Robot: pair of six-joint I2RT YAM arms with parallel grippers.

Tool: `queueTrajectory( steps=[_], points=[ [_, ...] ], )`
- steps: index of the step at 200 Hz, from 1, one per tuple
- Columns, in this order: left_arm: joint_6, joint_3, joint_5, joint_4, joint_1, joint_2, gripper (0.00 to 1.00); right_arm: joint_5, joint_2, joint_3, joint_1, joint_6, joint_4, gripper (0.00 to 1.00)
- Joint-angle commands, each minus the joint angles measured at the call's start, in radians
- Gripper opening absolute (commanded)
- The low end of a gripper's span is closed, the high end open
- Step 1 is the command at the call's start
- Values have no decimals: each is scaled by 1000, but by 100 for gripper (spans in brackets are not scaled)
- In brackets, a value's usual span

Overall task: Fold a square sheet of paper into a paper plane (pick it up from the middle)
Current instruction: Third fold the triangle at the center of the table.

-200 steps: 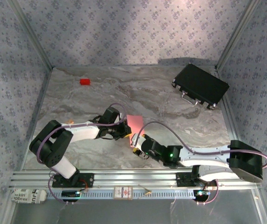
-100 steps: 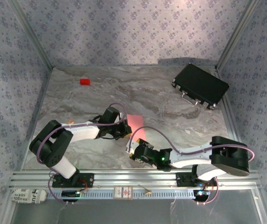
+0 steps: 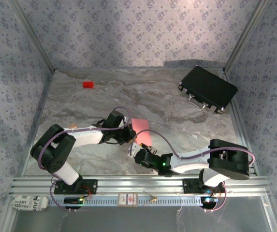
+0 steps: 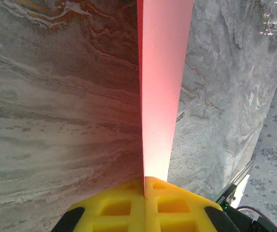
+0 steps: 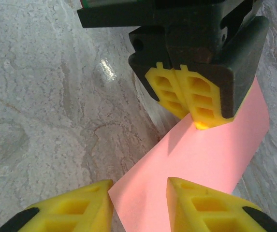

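**My right arm has tucked in close to the paper**

My left end effector [image 4: 144,181] stays pinched on the square sheet of paper [image 5: 211,154]. It holds it over the counter [image 3: 80,106], well away from the black case [image 3: 207,88], to its near left. My right end effector [image 5: 140,186] has slid in with its fingers spread, and one paper corner sits between them. I think it can grab next.

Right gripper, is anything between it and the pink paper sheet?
Nothing visible stands between them. The open right gripper has a corner of the square sheet of paper between its fingers, and the left gripper is shut on the sheet's left edge.
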Motion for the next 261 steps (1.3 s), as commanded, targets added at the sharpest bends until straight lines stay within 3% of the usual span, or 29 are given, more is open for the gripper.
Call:
queueTrajectory(
  steps=[1, 125, 175, 192, 214, 236, 261],
  points=[
    [-10, 3, 1, 16, 4, -1, 6, 33, -14, 0, 4, 19, 10, 30],
    [-17, 2, -5, 11, 3, -6, 7, 36, -40, -13, 2, 53, -10, 9],
    [-14, -11, -11, 2, 3, -25, 16, 27, -45, -10, -8, 72, -23, 4],
    [-4, -7, -22, -27, 4, -36, 27, 10, -54, -14, -15, 88, -26, 4],
    [32, 4, -82, -119, 5, -78, 34, -84, -82, -19, -45, 130, -45, 3],
    [72, 26, -150, -231, 14, -128, 42, -266, -123, -23, -113, 207, -67, 4],
    [87, 29, -171, -276, 39, -167, 43, -467, -151, -24, -206, 259, -93, 4]
  ],
)
